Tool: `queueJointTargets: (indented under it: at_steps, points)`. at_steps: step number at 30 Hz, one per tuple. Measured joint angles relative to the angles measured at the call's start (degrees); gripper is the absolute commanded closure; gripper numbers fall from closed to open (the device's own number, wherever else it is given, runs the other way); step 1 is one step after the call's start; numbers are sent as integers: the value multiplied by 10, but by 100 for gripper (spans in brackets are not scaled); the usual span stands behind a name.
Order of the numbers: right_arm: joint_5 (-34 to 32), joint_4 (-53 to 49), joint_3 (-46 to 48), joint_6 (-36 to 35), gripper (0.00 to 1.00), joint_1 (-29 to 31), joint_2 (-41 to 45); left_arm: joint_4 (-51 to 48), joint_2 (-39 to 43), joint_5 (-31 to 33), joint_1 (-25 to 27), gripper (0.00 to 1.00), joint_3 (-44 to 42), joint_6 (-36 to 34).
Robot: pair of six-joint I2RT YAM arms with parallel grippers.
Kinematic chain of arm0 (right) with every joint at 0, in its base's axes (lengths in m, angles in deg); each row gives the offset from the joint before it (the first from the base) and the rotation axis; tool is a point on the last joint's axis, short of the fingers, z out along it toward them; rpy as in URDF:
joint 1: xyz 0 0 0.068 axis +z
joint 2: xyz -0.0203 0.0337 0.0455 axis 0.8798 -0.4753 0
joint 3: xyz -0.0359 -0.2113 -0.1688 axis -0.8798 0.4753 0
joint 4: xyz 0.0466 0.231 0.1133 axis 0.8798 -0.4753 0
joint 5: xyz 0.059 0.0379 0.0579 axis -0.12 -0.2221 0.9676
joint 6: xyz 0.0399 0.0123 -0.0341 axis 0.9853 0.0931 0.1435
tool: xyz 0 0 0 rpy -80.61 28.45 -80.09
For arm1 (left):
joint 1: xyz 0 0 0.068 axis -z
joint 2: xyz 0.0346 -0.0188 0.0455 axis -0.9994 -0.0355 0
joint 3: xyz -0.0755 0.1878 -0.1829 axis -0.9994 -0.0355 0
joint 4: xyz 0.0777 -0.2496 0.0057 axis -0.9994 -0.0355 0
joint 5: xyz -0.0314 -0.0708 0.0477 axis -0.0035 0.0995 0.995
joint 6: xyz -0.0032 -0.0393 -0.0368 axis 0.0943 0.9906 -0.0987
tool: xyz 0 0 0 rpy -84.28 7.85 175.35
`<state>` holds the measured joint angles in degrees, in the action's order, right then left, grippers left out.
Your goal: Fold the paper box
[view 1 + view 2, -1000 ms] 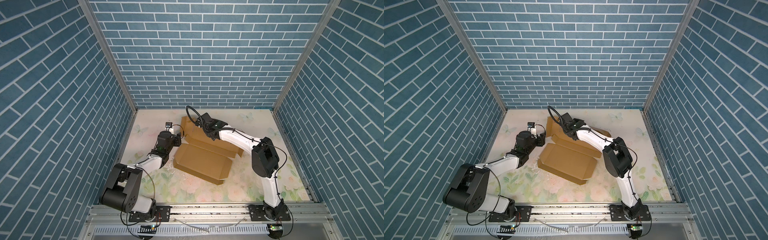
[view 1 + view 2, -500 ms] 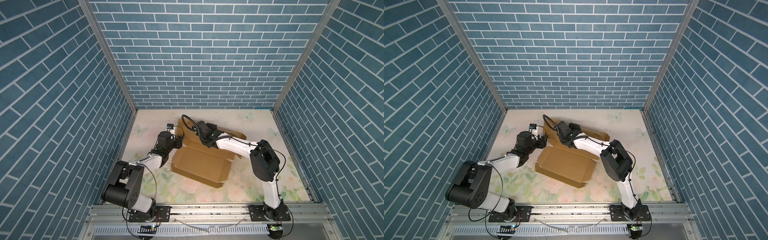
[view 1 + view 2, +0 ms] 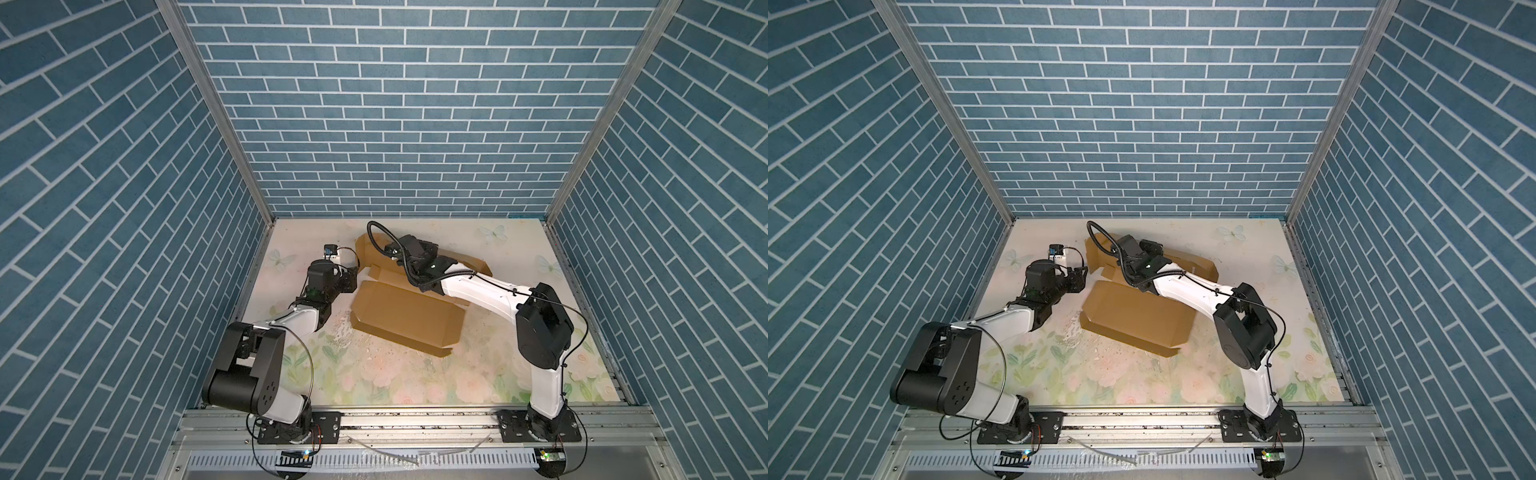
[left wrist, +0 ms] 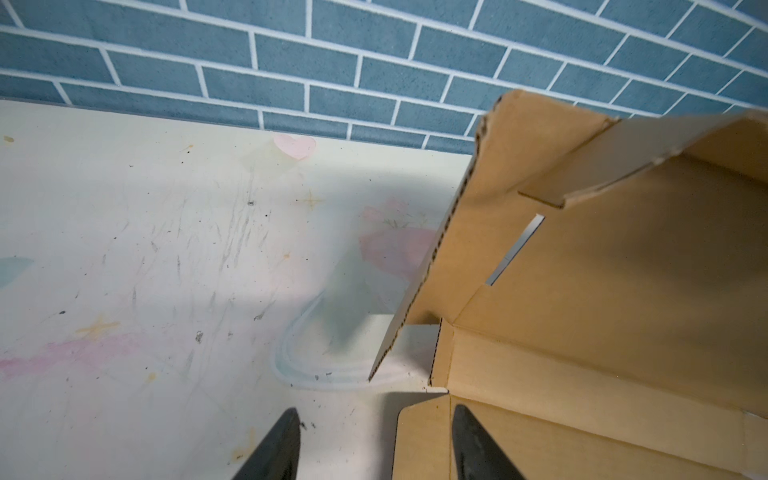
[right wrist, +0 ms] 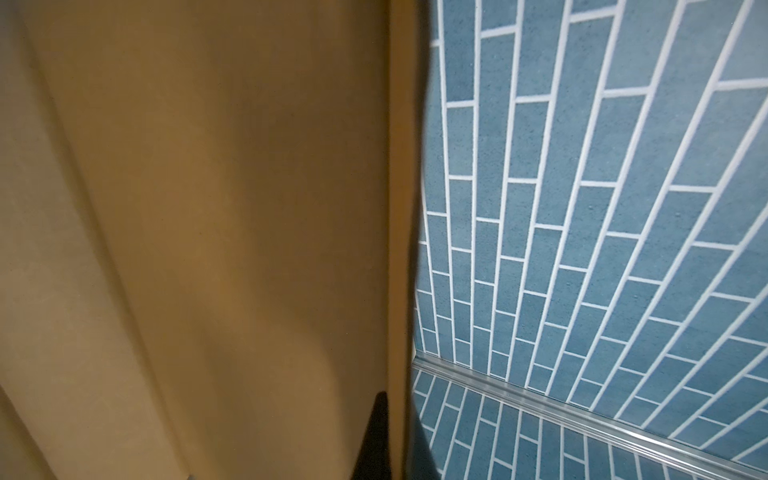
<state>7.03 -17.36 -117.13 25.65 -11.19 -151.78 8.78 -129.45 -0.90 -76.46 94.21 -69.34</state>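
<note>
In a top view your plain brown corrugated cardboard paper box [image 3: 405, 318] lies centrally, only part-folded, far flaps loose; left wrist: left gripper [image 4: 374, 411] open at its left corner; right wrist: right gripper [image 5: 395, 405] pinching a far flap.

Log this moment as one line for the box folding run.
task: fold paper box | left jaws: open, nothing between them | right jaws: shut on far panel | box: partly folded

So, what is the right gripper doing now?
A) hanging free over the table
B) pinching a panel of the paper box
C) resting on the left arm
B: the right wrist view shows the right gripper shut on a panel edge of the paper box.
</note>
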Motion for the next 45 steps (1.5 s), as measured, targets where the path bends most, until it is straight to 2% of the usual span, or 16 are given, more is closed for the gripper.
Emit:
queueJointTargets:
  at_steps: [8,15,21,28,39,40,45]
  points:
    - [1,40,50,-4,100,-1,20,3,-36,-44,0,50,53,-1]
    - [-1,51,59,-6,100,-1,29,3,-107,-74,0,55,89,3]
    - [-1,53,59,-6,100,-1,29,4,-143,-87,2,70,109,9]
    - [-1,52,59,-6,100,-1,29,12,-147,-92,12,84,115,10]
    - [-2,52,59,-6,100,-1,29,21,-147,-91,18,92,111,6]
    - [-1,52,59,-6,100,-1,29,22,-147,-91,18,100,110,6]
    - [-3,52,59,-6,100,-1,29,37,-146,-89,23,100,99,7]
